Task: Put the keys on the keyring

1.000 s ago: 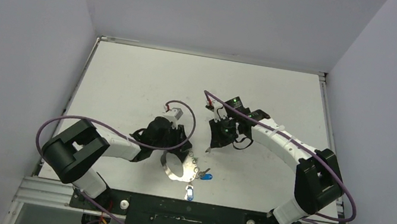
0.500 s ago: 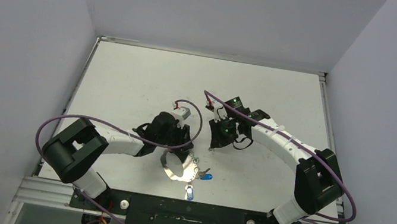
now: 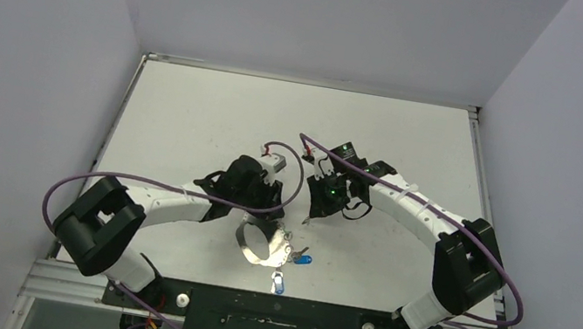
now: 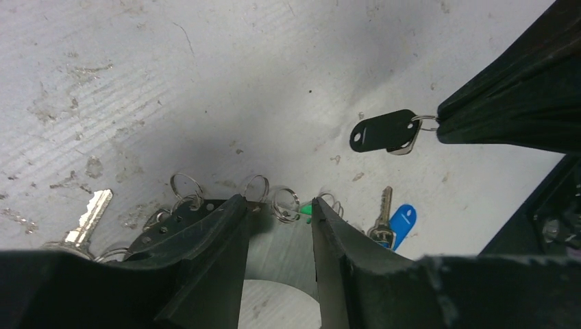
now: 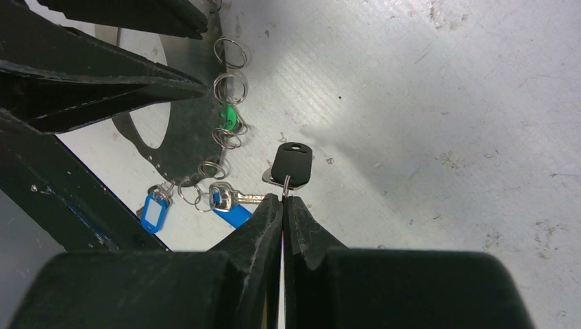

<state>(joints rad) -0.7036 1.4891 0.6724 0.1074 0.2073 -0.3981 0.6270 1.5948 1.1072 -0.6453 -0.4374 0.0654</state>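
Note:
The keyring [image 3: 256, 244] is a wide silvery metal band lying near the front edge, with small split rings along its rim. A green tag [image 5: 228, 120], a blue-headed key [image 5: 233, 209], a blue tag [image 5: 154, 211] and a bare silver key [image 4: 88, 219] hang on it. My left gripper [image 4: 277, 203] is open just behind the band [image 4: 281, 240], which shows between its fingers. My right gripper [image 5: 282, 197] is shut on the small ring of a black-tagged key [image 5: 291, 164] and holds it just above the table, right of the keyring. That key also shows in the left wrist view [image 4: 384, 131].
The grey scuffed table [image 3: 190, 113] is walled at the back and on both sides. A black rail [image 3: 282, 313] runs along the front edge close to the keyring. Purple cables [image 3: 91, 181] loop over both arms. The two grippers are close together.
My left gripper has risen a little but is still close to the keyring, which stayed put. The right gripper with the black-tagged key has hardly moved.

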